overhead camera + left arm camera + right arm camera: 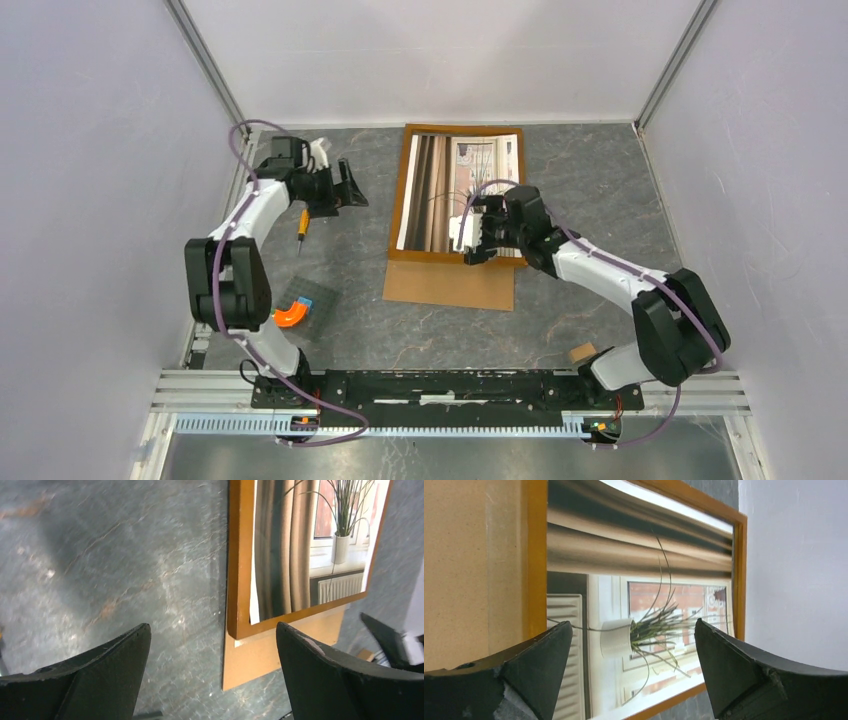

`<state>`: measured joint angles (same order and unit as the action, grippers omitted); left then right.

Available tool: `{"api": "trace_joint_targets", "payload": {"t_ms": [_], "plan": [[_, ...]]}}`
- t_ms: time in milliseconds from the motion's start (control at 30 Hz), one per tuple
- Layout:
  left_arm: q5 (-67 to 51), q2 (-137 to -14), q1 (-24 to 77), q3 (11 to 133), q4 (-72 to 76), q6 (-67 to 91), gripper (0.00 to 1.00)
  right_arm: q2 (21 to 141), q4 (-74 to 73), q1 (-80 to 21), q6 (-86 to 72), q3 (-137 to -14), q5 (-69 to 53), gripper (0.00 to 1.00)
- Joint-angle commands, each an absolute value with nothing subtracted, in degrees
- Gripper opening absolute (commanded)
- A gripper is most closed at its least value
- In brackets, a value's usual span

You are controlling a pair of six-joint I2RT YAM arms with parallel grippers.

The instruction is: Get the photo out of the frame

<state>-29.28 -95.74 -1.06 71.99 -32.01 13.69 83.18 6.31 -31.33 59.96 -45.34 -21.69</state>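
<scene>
Overhead, plus wrist close-ups sharing frame [399,190]

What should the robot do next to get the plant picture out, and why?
Probably lower the right pincer and pinch the photo's near edge. That pincer hangs open right above the photo, which lies inside the frame, and the backing board already pokes out at the near side.

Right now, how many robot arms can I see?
2. The left arm stands left of the frame; the right arm reaches over the photo. None seems hidden.
</scene>
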Motion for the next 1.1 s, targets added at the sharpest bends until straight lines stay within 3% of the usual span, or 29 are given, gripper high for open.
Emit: {"api": "trace_joint_targets", "payload": {"t_ms": [0, 200, 300, 433, 900, 1067], "plan": [[-25.84, -100.83, 3.67, 78.76, -33.86, 6.23, 0.99, 81.28, -10.30, -27.62, 51.10, -53.93, -25.10, 0.98], [-26.48, -109.38, 7.15, 86.87, -34.22, 5.68, 0.92, 90.63, -21.28, -14.72, 30.00, -67.72, -29.25, 0.98], [-26.80, -112.88, 8.61, 90.19, -34.73, 5.02, 0.89, 98.06, -23.46, -7.11, 19.28, -73.41, -35.39, 0.88], [-26.69, -116.50, 9.79, 93.16, -34.91, 4.63, 0.85, 104.05, -21.68, -1.93, 11.43, -76.69, -36.61, 0.83], [-24.46, -123.02, 11.17, 96.16, -35.90, 2.04, 0.75, 117.10, -21.24, -0.33, 7.32, -80.50, -34.65, 0.71], [-26.20, -123.99, 12.04, 95.94, -36.68, 0.75, 0.66, 118.29, -20.26, -0.29, 6.29, -78.80, -35.19, 0.66]]}}
